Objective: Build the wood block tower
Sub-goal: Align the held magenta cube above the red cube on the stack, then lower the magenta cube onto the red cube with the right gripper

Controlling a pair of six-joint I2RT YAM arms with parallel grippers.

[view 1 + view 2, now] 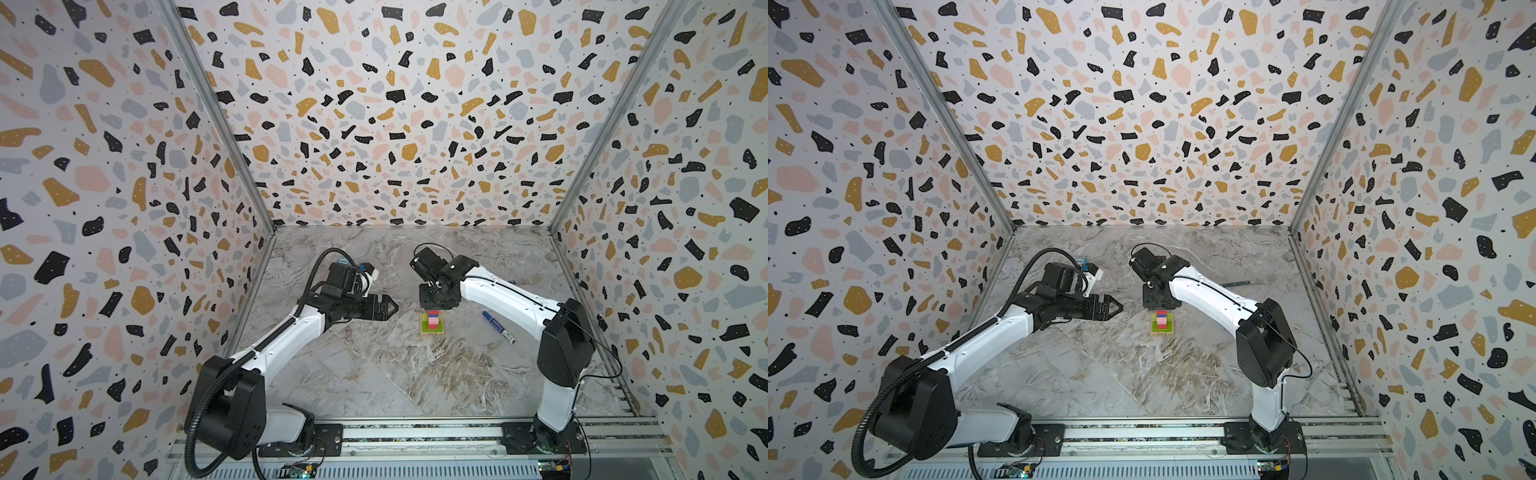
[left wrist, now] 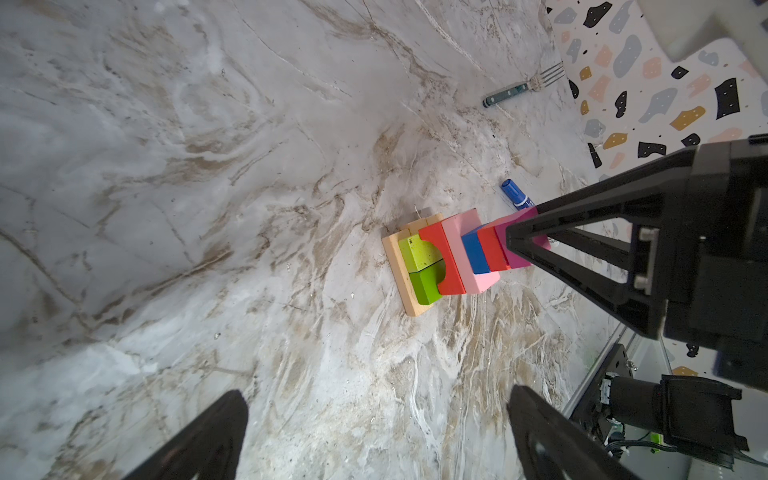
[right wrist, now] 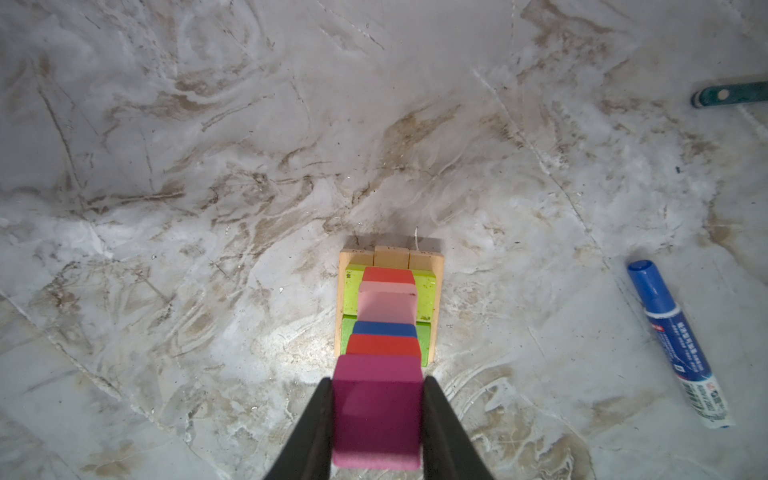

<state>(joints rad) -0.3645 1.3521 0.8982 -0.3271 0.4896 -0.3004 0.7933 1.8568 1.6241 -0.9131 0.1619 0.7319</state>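
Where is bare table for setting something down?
Widest: table between tower and front rail. Also between tower and left gripper. Crowded: over tower, right gripper shut on magenta cube; to its right, marker and fork.

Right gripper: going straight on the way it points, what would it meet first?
The tower below. The right gripper points down, shut on the magenta cube, which seems to sit on the red cube; a thin gap cannot be ruled out.

The grey marbled table (image 1: pixel 374 374) carries the tower (image 1: pixel 432 323) near its middle, standing on three tan blocks (image 3: pixel 390 255) laid side by side. A blue-capped marker (image 1: pixel 498 327) lies at the tower's three o'clock, and a fork (image 1: pixel 1246 283) lies farther off, toward two o'clock.
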